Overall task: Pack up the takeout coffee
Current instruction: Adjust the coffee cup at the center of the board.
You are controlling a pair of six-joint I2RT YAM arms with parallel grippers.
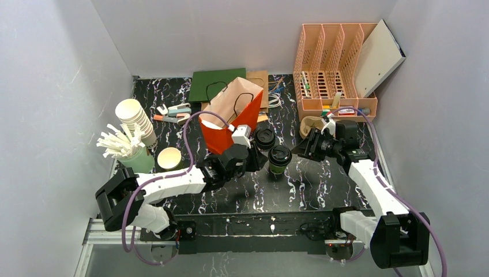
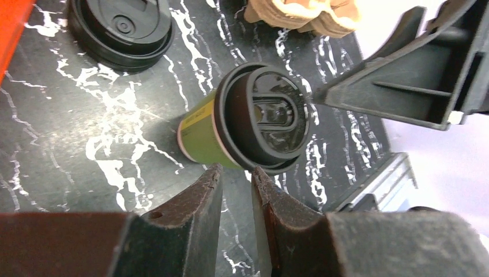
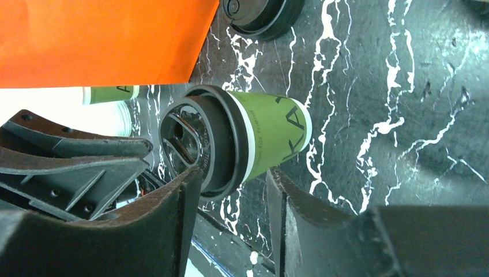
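Top view: takeout coffee (image 1: 279, 158) stands mid-surface (image 1: 323, 190), at 4 o'clock from the red bag (image 1: 228, 124). Left wrist: my left fingers (image 2: 196, 213) barely parted, empty. Right wrist: my right fingers (image 3: 173, 219) partly parted, short of the cup; likely light, crushable paper, so hold gently below the lid (image 3: 190, 144).
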